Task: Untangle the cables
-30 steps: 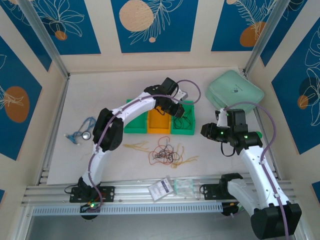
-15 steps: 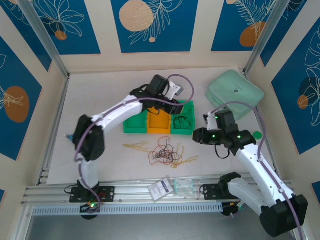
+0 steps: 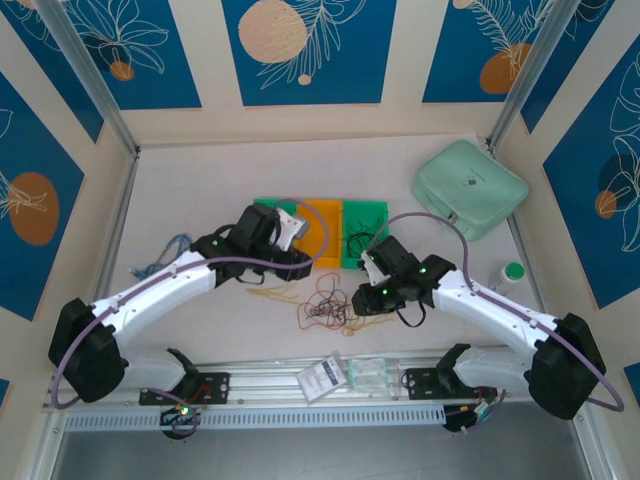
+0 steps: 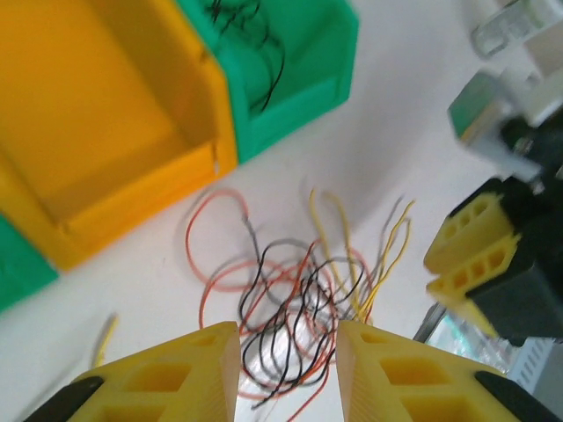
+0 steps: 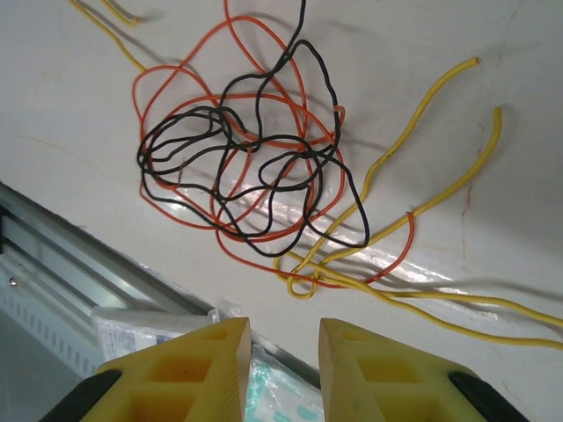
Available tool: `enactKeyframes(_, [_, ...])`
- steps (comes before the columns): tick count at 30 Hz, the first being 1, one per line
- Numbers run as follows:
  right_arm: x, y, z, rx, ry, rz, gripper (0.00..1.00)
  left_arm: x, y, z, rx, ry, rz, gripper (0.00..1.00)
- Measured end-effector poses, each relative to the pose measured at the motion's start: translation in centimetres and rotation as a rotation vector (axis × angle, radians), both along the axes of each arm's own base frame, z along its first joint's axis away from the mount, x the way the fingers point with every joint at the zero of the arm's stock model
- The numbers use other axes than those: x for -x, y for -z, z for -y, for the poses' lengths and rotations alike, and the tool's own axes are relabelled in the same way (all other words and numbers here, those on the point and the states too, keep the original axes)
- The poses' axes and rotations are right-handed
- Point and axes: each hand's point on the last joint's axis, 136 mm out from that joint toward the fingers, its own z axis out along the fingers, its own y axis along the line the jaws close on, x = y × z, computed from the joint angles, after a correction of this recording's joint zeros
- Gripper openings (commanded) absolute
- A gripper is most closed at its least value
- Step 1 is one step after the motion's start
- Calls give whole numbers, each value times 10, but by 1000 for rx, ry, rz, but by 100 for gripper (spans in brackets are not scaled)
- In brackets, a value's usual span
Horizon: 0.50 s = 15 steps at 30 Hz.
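Both arms have swung in the last second and come in over the knot. Left pincer (image 4: pixel 286 369) hangs just far-left of it, jaws partly apart, nothing between them. Right pincer (image 5: pixel 281 360) sits just right of it, jaws narrowly apart, also empty. Neither is touching wire.

Task item: tangle of thin red, black and pale yellow wires (image 3: pixel 325 305) lies on the white bench (image 3: pixel 200 190), centre, just near of the bins. Red and black loops are woven together in the middle. 2 yellow strands trail off right, and loose yellow wires (image 3: pixel 272 293) lie to its left.

My read: a new pick is starting; the knot is mostly intact.

Around:
- orange plastic bin (image 4: pixel 97 132), empty
- green plastic bin (image 4: pixel 299 70) right of it, holding dark wires
- clear plastic packets (image 3: pixel 345 375) on the near rail
- mint-green pouch (image 3: pixel 470 185), far right

Risk: 2 pincers close together over 1 small knot could clash. Pulling 1 strand may drag the whole clump.
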Motion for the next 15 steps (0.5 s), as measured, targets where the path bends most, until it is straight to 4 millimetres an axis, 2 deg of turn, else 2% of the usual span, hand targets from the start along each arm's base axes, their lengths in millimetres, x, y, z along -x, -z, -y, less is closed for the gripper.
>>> enactKeyframes(4, [-3,17,0,42,9,-23,28,15,17,-8,9,-13,-61,34])
enactKeyframes(11, [-14,41,3,119,26,-33,28,23,27,-9,27,-21,-103,34])
enactKeyframes(15, [-17,48,0,126,27,-39,27,23,26,-7,37,-18,-104,34])
